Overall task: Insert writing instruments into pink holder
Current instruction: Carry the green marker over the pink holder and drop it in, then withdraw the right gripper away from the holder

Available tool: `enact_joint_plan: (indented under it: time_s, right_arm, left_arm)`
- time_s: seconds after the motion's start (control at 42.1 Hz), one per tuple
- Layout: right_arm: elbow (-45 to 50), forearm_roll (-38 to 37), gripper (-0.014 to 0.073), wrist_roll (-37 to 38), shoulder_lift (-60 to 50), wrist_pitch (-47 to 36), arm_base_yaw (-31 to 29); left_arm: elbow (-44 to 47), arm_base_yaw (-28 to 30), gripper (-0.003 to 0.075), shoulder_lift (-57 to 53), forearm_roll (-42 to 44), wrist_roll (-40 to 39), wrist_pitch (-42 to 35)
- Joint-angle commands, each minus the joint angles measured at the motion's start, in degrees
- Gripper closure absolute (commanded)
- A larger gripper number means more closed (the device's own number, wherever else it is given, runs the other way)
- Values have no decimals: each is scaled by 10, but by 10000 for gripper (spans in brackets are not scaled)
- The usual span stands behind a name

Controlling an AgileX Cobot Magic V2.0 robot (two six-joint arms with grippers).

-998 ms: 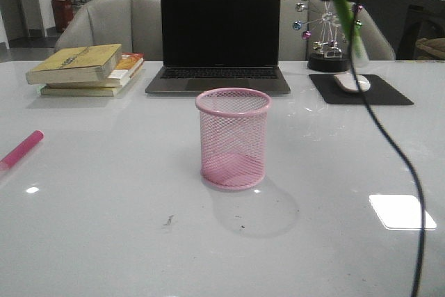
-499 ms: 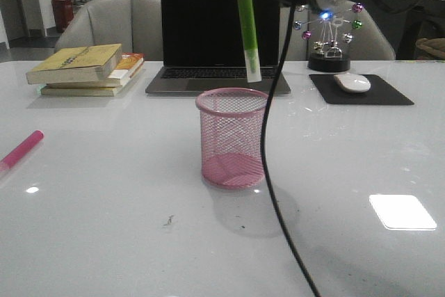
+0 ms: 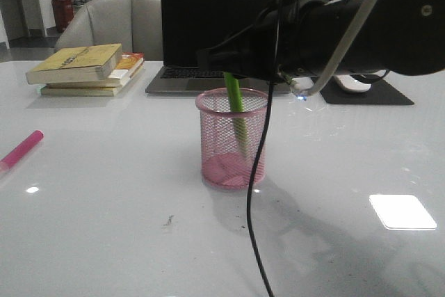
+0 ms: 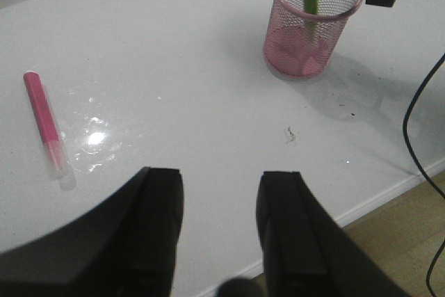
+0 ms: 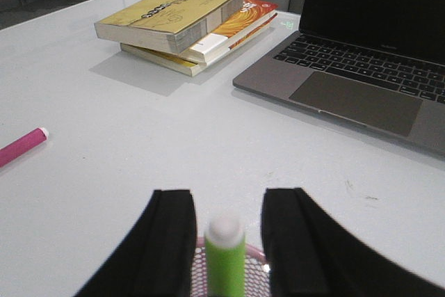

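green marker now down inside the holder, pink one still out on the bench

nearest the robot, the left claw [image 4: 219, 227] hangs above the bare front of the bench [image 3: 104, 241] with its fingers spread and nothing between them. the pink marker [image 3: 21, 149] lies flat on the bench well to the left of the holder, untouched, as it did a second ago.

further in, the change is at the pink holder [image 3: 233, 138]. a second ago the green marker [image 3: 236, 109] was up high on the right, half a second ago it hung white end down just above the rim, and now its lower part stands inside the mesh, slightly tilted, with the right arm swung in low over the cup. by my reading the first insertion is all but made and only the release is left, after which the pink marker remains to be fetched.

in the right wrist view the right claw [image 5: 224, 238] has its fingers on either side of the marker's top end. narrow gaps show there, so whether it pinches the marker or has let go i cannot tell.

the arm hides the marker's upper part in the front view. whether the white tip touches the holder's base is not clear through the mesh. a dangling cable crosses the holder's right side. behind, the arm partly covers the laptop [image 3: 201, 33].
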Motion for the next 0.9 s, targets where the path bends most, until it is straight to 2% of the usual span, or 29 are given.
enact_joint_plan:
  time_s: [0.0,0.071,0.19,0.261,0.475,0.689,0.879]
  right_arm:
    - [-15,-9,154,3,-37,-55,0]
    - [-15,-9,158,3,-62,-37,0]
    - [-15,-9,158,3,-131,42,0]
    - [-15,-9,158,0,-181,114,-1]
    - [-15,-10,158,-75,-342,343,-1]
    - [-15,-3,158,-75,-456,547,-1]
    - [-15,-2,158,-52,-502,710,-1]
  left_arm:
    - [-21,-4,392,0,-6,1,-42]
    - [-21,-4,392,0,-6,1,-42]
    - [-21,-4,392,0,-6,1,-42]
    - [-21,-4,392,0,-6,1,-42]
    - [-21,-4,392,0,-6,1,-42]
    - [-21,-4,392,0,-6,1,-42]
    - [-21,-4,392,0,-6,1,-42]
